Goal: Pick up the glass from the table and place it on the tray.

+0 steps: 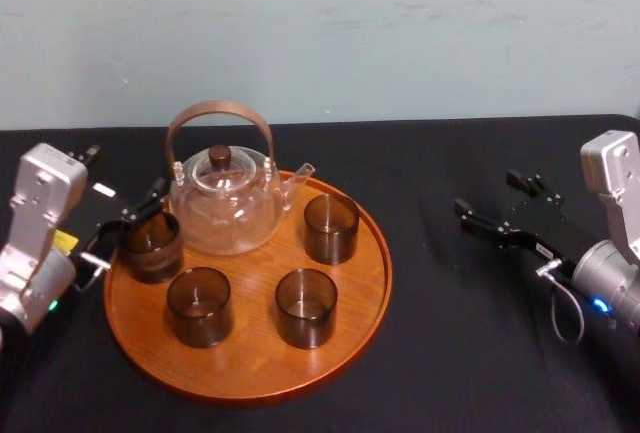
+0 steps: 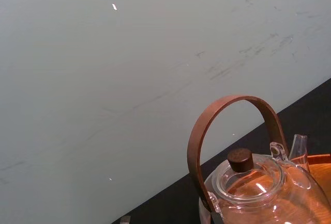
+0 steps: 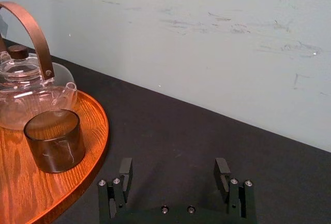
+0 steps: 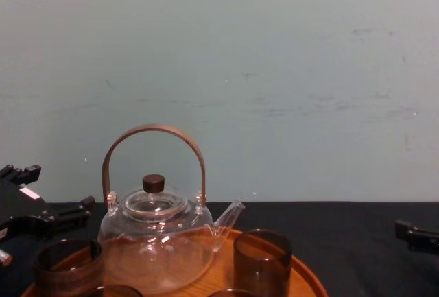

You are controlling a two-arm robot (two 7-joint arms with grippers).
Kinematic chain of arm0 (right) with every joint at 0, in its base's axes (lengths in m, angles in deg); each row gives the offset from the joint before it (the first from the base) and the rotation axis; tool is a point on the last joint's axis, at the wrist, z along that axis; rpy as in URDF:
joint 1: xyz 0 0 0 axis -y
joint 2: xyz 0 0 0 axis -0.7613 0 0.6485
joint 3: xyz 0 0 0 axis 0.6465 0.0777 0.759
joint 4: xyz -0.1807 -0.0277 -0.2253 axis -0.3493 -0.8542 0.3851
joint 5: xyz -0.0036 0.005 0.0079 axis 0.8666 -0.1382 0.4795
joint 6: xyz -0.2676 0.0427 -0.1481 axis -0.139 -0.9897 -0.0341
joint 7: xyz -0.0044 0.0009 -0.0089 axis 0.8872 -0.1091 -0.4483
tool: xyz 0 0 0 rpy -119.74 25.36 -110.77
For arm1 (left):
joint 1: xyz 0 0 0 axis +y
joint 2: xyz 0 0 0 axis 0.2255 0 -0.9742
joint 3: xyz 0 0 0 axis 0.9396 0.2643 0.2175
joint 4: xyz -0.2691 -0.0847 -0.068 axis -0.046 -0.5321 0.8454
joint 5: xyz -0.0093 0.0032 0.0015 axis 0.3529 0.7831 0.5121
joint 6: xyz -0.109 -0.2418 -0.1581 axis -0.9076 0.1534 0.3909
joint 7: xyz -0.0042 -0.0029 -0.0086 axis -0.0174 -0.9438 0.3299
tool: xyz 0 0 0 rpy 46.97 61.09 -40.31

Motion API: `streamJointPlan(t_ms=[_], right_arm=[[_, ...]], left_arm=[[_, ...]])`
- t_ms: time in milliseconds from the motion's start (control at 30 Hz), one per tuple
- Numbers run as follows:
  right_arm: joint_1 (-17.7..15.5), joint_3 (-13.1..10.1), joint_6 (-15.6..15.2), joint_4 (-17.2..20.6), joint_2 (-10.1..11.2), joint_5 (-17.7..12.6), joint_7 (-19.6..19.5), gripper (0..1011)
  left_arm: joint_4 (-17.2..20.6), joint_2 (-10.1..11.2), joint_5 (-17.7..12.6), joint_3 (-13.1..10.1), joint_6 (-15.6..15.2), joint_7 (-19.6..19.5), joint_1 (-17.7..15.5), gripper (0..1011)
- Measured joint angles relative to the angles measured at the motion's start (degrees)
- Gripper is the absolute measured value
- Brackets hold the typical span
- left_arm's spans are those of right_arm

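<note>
The glass [image 1: 152, 245] stands on the tray [image 1: 345, 353] at its left edge, directly right of the left hand [image 1: 128, 223], whose fingers are spread and released. The right hand [image 1: 487, 191], also spread, hovers over the surface [image 1: 450, 353], well apart.

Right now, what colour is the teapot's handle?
Brown; the handle shows best in the chest view.
</note>
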Motion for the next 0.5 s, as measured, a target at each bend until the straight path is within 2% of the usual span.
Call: streamJointPlan(t_ms=[500], right_arm=[[0.1, 0.1, 0.0, 0.0, 0.1, -0.1, 0.1, 1002]], left_arm=[[0.0, 0.0, 0.0, 0.0, 0.0, 0.0, 0.0, 1001]])
